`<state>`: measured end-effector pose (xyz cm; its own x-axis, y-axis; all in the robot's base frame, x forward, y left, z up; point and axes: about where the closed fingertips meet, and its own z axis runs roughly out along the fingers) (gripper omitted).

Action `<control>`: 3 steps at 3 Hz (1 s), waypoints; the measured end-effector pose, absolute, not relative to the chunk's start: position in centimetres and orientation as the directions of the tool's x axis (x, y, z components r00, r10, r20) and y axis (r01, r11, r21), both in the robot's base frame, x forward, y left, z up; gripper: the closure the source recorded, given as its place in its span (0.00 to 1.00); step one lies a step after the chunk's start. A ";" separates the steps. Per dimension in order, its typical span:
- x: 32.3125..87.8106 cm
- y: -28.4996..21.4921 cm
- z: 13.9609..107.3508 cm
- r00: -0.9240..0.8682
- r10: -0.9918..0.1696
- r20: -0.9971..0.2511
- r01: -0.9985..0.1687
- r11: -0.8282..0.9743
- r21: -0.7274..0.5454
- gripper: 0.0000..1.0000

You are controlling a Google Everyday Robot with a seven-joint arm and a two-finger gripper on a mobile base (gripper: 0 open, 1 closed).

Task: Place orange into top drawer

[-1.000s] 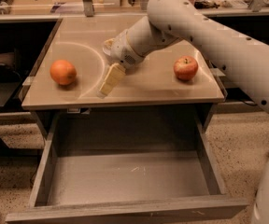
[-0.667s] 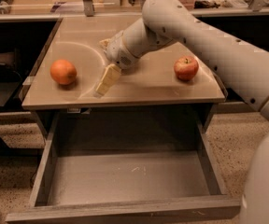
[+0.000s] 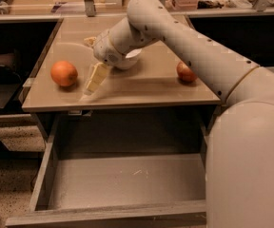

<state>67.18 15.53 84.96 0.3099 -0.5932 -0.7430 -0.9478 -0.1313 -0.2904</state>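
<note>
The orange sits on the left part of the tan tabletop. My gripper hangs from the white arm just right of the orange, pointing down and left at the table surface, a short gap away from the fruit and holding nothing. The top drawer stands pulled open below the table's front edge, grey, with a scuffed bottom and nothing inside.
A red-and-yellow apple lies on the right of the tabletop. A white bowl is partly hidden behind my wrist. My arm crosses the right half of the view. Dark shelving stands to the left.
My gripper has moved left across the tabletop, closer to the orange. The orange, apple and drawer have not moved.
</note>
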 end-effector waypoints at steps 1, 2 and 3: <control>67.4 15.8 85.4 0.316 -0.587 -0.745 -0.946 -0.132 -0.297 0.00; 67.0 16.3 85.3 0.303 -0.585 -0.752 -0.951 -0.139 -0.275 0.00; 66.1 17.4 85.7 0.288 -0.584 -0.759 -0.957 -0.158 -0.242 0.00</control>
